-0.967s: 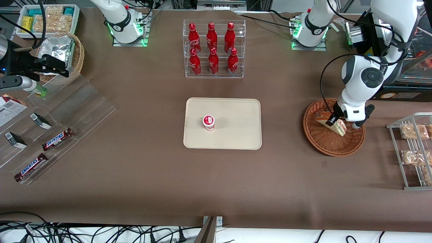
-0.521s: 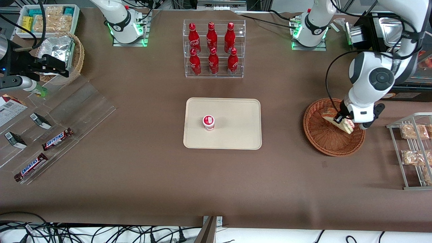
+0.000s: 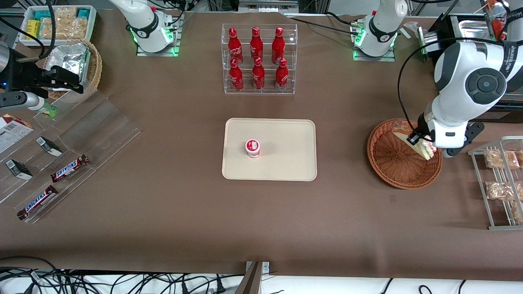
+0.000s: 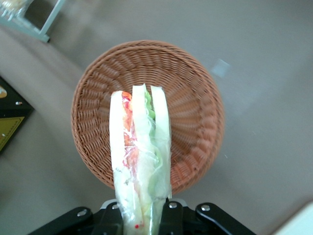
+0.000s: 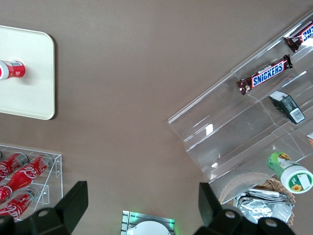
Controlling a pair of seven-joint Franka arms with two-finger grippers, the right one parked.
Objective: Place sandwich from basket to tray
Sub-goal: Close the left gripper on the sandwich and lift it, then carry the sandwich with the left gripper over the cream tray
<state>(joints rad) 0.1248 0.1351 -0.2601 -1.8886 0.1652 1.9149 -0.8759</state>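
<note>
the left arm's gripper (image 3: 421, 143) is clenched on the wrapped triangular white-bread sandwich (image 4: 140, 152), held above the reddish-brown wicker basket (image 4: 195, 98), clear for carrying to the cream-beige rectangular tray (image 3: 286, 134).

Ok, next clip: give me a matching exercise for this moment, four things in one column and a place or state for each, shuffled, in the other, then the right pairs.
Things:
1. sandwich
2. basket
3. small red-and-white cup
4. red bottles

Places or states:
A. standing on the tray
B. lined up in a clear rack, farther from the front camera than the tray
C. clamped in the gripper, held above the basket
D. on the table with nothing lying in it, toward the working arm's end

Pairs: 1-C, 2-D, 3-A, 4-B
</note>
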